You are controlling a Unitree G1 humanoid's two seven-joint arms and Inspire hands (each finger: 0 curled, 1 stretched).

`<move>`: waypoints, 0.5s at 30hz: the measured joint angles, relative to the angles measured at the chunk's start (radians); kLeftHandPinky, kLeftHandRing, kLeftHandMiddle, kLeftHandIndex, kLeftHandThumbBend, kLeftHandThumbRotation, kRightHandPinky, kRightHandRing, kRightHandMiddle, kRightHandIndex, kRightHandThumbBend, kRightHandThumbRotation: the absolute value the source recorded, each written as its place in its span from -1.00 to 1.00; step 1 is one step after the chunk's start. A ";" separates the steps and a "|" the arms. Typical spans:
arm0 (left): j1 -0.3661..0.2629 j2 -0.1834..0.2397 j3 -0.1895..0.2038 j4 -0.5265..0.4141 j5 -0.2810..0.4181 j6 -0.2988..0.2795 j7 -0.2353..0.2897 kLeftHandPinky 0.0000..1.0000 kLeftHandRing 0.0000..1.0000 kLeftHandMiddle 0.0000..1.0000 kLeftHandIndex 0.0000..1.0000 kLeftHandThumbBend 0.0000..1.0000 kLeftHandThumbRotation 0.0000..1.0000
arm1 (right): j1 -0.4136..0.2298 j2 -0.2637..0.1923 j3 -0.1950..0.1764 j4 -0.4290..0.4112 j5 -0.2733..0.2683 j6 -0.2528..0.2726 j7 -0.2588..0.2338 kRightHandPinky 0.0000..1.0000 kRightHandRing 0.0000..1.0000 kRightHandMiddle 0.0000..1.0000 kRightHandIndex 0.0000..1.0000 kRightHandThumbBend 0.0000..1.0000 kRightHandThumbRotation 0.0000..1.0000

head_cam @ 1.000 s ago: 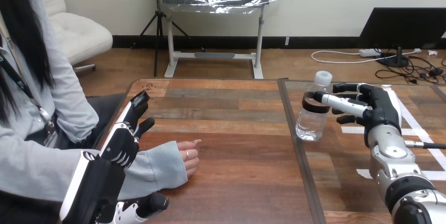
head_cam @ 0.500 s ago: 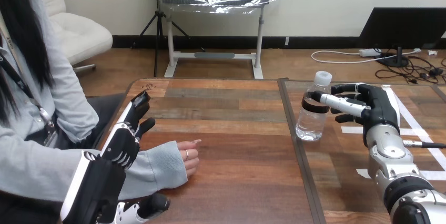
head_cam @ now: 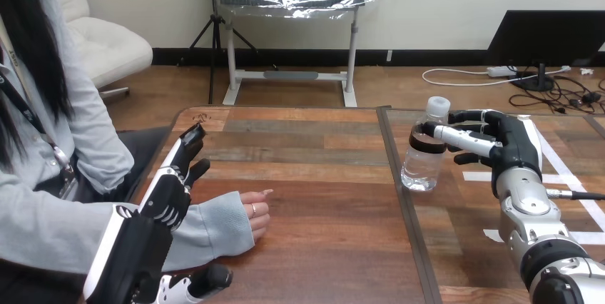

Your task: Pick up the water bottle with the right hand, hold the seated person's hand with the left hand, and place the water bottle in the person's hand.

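Black-and-white fingers point(head_cam: 456, 135) of the right hand point(head_cam: 515, 148) reach out nearly straight, their tips at the shoulder of the water bottle point(head_cam: 424, 160). Whether they touch it or stop just short I cannot tell, but nothing is wrapped round it, so the grasp looks not yet made. Clear plastic with a white cap, the bottle stands upright on the table point(head_cam: 321, 247), right of the middle and toward the far edge. Near the left edge, the left hand point(head_cam: 170, 193) hovers with fingers straight and released over the person's pale sleeve point(head_cam: 207, 231), probably poised to take the person's hand point(head_cam: 255, 217), which rests knuckles up on the wood just beyond it.
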 measured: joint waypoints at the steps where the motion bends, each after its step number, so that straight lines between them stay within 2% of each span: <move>1: 0.000 0.000 0.000 0.000 0.000 0.000 -0.001 0.91 1.00 1.00 0.91 1.00 0.27 | 0.000 0.000 0.000 0.000 0.000 -0.001 0.000 -0.07 0.09 0.16 0.21 0.85 -1.00; 9: 0.000 0.000 0.000 0.000 0.000 0.000 -0.004 0.90 1.00 1.00 0.91 1.00 0.28 | 0.000 0.000 0.002 0.000 -0.001 -0.008 0.006 0.19 0.32 0.34 0.41 0.92 -0.76; 15: -0.001 0.000 0.000 0.001 -0.003 0.000 -0.010 0.90 1.00 1.00 0.91 1.00 0.28 | 0.000 0.000 0.001 0.000 0.000 -0.008 0.022 0.29 0.43 0.46 0.54 0.93 -0.63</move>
